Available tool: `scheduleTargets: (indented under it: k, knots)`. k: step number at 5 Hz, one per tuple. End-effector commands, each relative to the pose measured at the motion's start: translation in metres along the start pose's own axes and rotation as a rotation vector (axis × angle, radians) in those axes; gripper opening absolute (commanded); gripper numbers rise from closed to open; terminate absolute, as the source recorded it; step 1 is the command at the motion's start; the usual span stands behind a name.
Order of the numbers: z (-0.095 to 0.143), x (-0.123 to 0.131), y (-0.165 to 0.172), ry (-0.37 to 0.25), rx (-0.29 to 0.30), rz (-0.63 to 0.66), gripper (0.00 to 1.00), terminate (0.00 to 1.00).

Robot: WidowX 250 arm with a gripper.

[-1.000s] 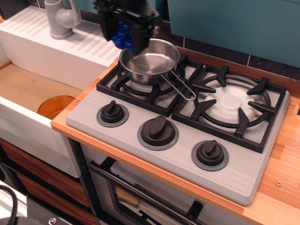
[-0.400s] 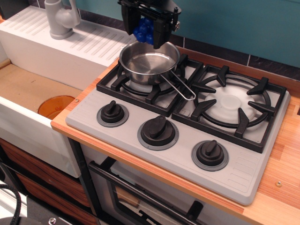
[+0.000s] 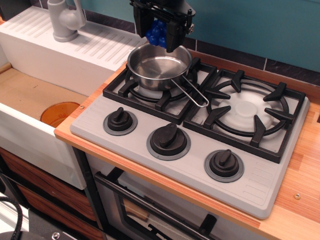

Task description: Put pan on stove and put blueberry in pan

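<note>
wooden counter (image 3: 300,175) | 1 stove (image 3: 250,180), 3 knobs (image 3: 169,139) | 1 pan (image 3: 159,66) | claw (image 3: 159,32) clamping 1 blueberry (image 3: 156,33)

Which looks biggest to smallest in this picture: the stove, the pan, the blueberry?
1. The stove, by far the largest.
2. The pan, covering about one burner.
3. The blueberry, smallest, though the gripper hides part of it.
</note>
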State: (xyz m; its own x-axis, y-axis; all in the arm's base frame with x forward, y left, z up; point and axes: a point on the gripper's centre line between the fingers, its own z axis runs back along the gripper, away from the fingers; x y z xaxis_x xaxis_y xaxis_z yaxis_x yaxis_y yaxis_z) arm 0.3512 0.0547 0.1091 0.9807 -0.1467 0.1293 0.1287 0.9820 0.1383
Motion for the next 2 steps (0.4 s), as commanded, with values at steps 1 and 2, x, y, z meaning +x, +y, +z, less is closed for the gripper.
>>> scheduleTargets:
  k: [1, 2]
  knots:
    - [0.0151, 0.0088, 0.0007, -0.046, 0.013, 0.017, 1.0, 0.0]
    - [0.0172, 0.0076, 0.0, -0.048, 0.022, 0.019, 1.0, 0.0]
